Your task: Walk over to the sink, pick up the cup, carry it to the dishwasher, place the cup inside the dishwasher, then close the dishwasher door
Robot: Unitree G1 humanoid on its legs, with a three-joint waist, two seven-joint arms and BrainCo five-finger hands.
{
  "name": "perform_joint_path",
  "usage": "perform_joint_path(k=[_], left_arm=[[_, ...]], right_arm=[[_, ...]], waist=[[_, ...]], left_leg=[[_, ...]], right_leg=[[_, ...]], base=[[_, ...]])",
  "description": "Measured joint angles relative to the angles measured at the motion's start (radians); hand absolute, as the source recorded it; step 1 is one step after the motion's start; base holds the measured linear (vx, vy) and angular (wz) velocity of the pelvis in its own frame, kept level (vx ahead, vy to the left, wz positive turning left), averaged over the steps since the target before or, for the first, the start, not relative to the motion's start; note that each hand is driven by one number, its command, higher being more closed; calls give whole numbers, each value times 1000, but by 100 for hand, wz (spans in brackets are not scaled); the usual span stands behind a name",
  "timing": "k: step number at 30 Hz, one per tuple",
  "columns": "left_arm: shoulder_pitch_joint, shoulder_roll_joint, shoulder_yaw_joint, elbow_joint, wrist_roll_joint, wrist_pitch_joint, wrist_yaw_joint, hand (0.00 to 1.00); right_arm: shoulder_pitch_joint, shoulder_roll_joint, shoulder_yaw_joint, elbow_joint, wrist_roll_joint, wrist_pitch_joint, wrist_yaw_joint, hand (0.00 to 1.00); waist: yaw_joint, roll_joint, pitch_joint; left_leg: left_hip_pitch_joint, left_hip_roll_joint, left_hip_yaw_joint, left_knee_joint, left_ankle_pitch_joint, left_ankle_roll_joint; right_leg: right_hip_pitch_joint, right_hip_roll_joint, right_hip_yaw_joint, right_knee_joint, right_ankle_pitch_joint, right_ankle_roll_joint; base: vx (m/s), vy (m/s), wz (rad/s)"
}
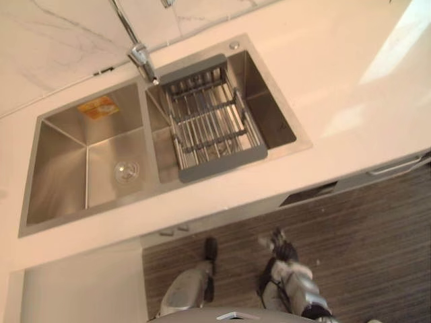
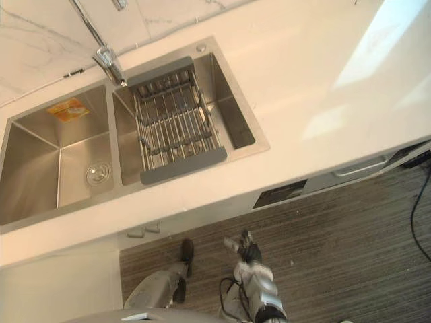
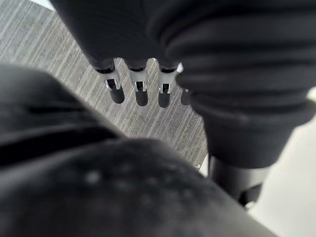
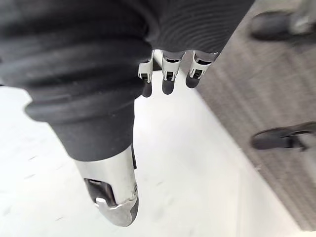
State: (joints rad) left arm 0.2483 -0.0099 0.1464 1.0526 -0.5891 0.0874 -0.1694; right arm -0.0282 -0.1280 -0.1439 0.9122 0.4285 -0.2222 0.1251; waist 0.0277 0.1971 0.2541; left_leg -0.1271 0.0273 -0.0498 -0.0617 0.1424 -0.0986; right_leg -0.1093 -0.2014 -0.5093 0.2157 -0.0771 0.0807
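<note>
Sink cropped left, sticker print seemingly illegible

You have a pale cream bench around a brushed silver-grey sink, which carries an orange-and-yellow sticker. The rack has silver bars between dark grey end plates. The tap is shiny chrome. The wall is white with thin grey veins. Your floor is grey-brown in fine, close stripes. The left hand and the right hand each show you a dark ribbed cover and silver fingers tipped in black.
</note>
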Motion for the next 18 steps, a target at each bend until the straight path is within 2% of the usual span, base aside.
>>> perform_joint_path(k=[1,2,3,5,6,9,12,14,15,16,17,18], left_arm=[[4,11,0,0,-12,0,-8,0],[10,34,0,-12,-43,0,-16,0],[11,58,0,-23,-70,-3,-26,0],[10,92,-38,-27,-73,-6,-31,0],[10,106,-59,-25,-65,-7,-31,0],[2,143,-123,-25,-60,6,-41,0],[-7,157,-152,-18,-40,43,-41,0],[-9,160,-152,-5,-20,57,-42,0],[-13,165,-157,12,-14,57,-50,0],[-26,177,-169,23,-16,57,-61,0],[-27,183,-176,24,-17,57,-67,0],[-32,186,-186,33,-18,57,-72,0]], right_arm=[[4,3,-14,18,5,-2,0,0],[27,5,-46,56,9,-13,4,0],[65,10,-70,72,11,-18,3,0],[118,13,-72,87,35,-8,-3,0],[141,18,-75,88,51,15,-9,0],[152,45,-116,88,77,82,-52,0],[146,49,-116,85,96,114,-61,0],[136,49,-115,70,82,117,-60,0],[131,49,-114,45,57,119,-59,0],[125,48,-114,46,33,120,-60,0],[124,51,-114,48,34,128,-60,0],[131,66,-115,50,37,147,-61,0]], waist=[[-2,-13,-6],[-1,-42,-19],[-3,-70,-34],[-14,-110,-54],[-19,-134,-64],[-18,-175,-77],[-19,-175,-82],[-19,-175,-83],[-21,-173,-83],[-29,-167,-77],[-32,-172,-74],[-37,-175,-74]], left_leg=[[16,-1,2,-8,0,0],[45,7,48,-19,-9,0],[61,29,171,-21,-23,17],[78,51,322,-12,-13,31],[81,39,334,-10,2,66],[110,-3,321,-15,-2,78],[156,-15,323,-23,-31,98],[167,-11,318,-23,-59,112],[168,-4,297,-23,-62,114],[175,6,271,-23,-63,116],[178,12,256,-23,-63,117],[182,25,224,-23,-63,117]], right_leg=[[19,0,-7,-6,-1,2],[64,-1,-29,-22,-7,11],[103,-5,-57,-32,-17,21],[146,-25,-103,-28,-35,43],[159,-44,-114,-12,-43,55],[188,-85,-123,21,-49,66],[198,-120,-102,113,-46,65],[132,-163,-56,292,-13,18],[65,-177,-1,409,41,-49],[11,-167,67,481,50,-43],[4,-149,96,486,9,-26],[8,-94,140,442,-64,3]], base=[[179,-64,23],[156,-51,47],[143,-38,55],[157,28,63],[176,71,55],[145,79,33],[52,100,8],[-41,107,6],[-21,70,29],[14,41,37],[23,-21,55],[19,-37,36]])
